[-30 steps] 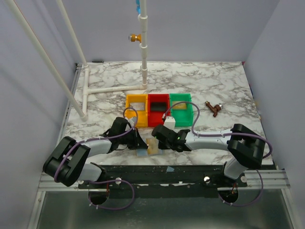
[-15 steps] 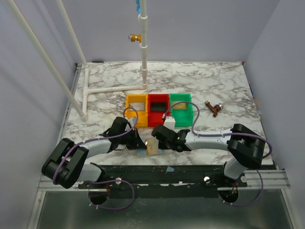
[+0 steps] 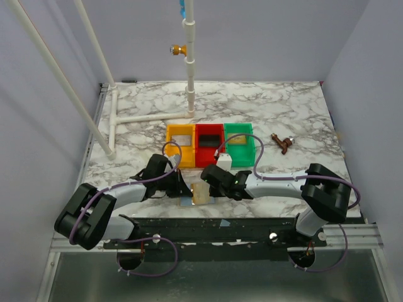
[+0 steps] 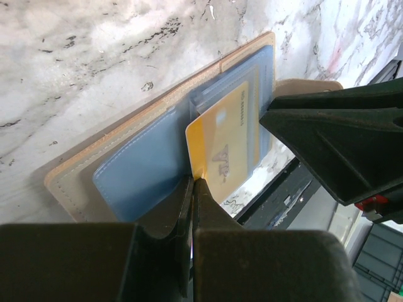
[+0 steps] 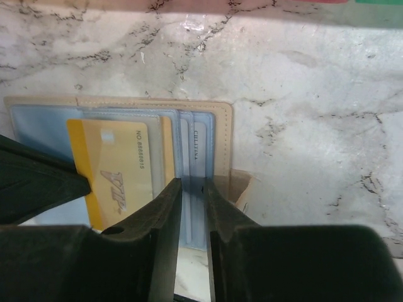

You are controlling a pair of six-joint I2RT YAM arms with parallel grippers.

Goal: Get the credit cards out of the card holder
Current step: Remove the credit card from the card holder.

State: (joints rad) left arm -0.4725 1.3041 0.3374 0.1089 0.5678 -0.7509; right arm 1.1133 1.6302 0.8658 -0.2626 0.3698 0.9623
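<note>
The card holder (image 3: 199,194) lies open near the table's front edge, tan rim (image 4: 63,182) and grey-blue lining (image 4: 138,170). A gold-tan card (image 4: 227,145) sticks partway out of its pocket. My left gripper (image 4: 192,184) is shut on that card's corner. My right gripper (image 5: 194,184) straddles the holder's pocket edge (image 5: 217,145), its jaws almost closed on it, with a grey card (image 5: 196,151) between them. The gold-tan card also shows in the right wrist view (image 5: 119,170). In the top view both grippers, the left (image 3: 187,189) and the right (image 3: 206,184), meet over the holder. The black card is in the red tray.
Yellow (image 3: 180,145), red (image 3: 210,146) and green (image 3: 240,143) trays stand in a row just behind the grippers. A white block (image 3: 224,160) lies beside the right arm. A brown object (image 3: 283,143) lies at the right. A white pipe frame (image 3: 151,117) stands at the back left.
Very little. The left arm has shifted slightly and less of the holder's blue flap shows near the table edge. Both grippers stay at the holder.
</note>
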